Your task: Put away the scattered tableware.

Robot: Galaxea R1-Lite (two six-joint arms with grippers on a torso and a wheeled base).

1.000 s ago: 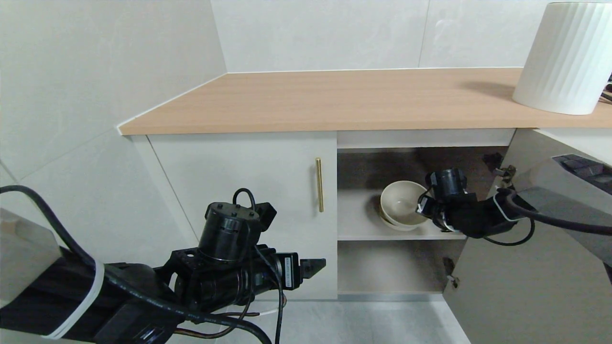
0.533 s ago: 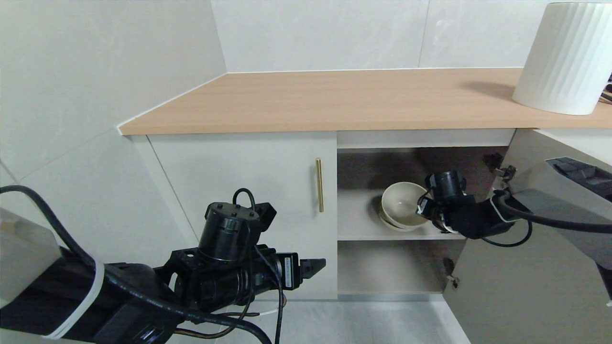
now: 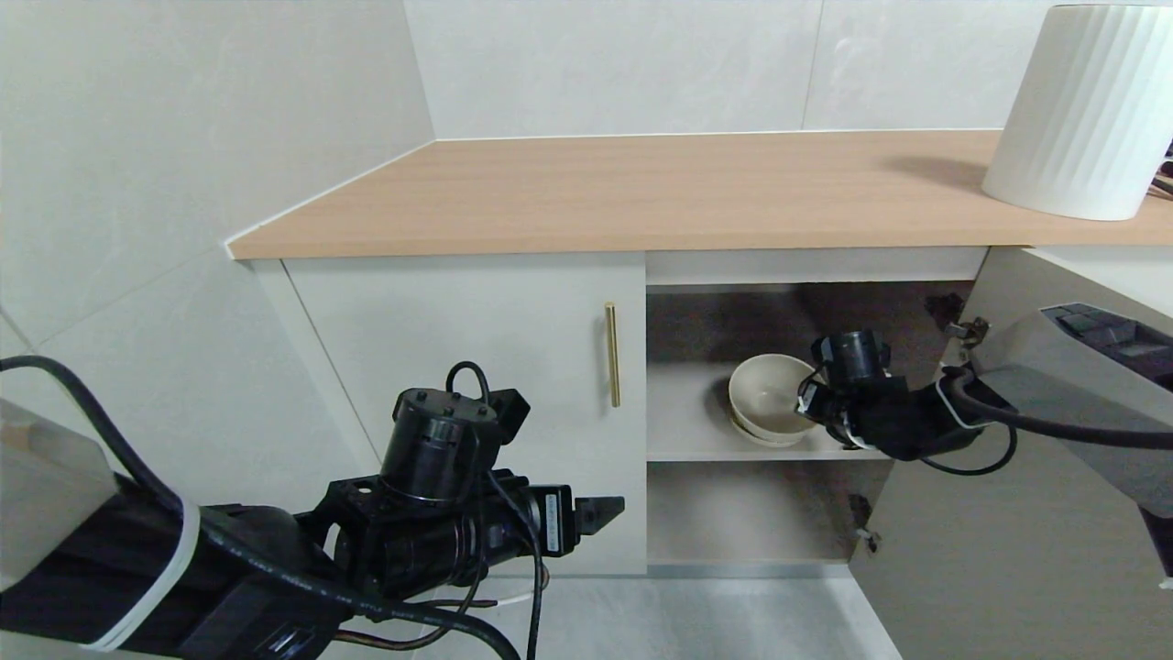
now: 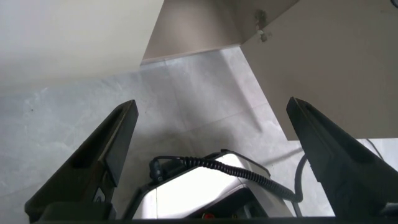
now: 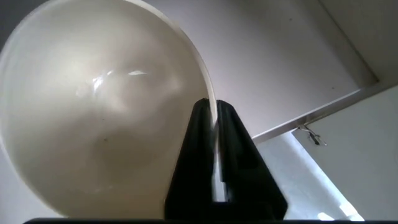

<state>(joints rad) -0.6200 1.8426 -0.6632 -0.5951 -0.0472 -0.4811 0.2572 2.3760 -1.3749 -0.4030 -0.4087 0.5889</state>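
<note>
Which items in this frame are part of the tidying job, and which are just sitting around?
In the job: cream bowl, clamped at its rim by the right pincer; upper cabinet shelf under it; open cabinet door.
Lying about: white ribbed container on the countertop; gold handle of the closed door; left pincer, open and empty.

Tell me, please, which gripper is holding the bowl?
The right gripper, jaws shut on the bowl inside the cabinet; the left gripper hangs open, holding nothing.

2 black arms, grey shells, looping black cables, tapered black fingers.
</note>
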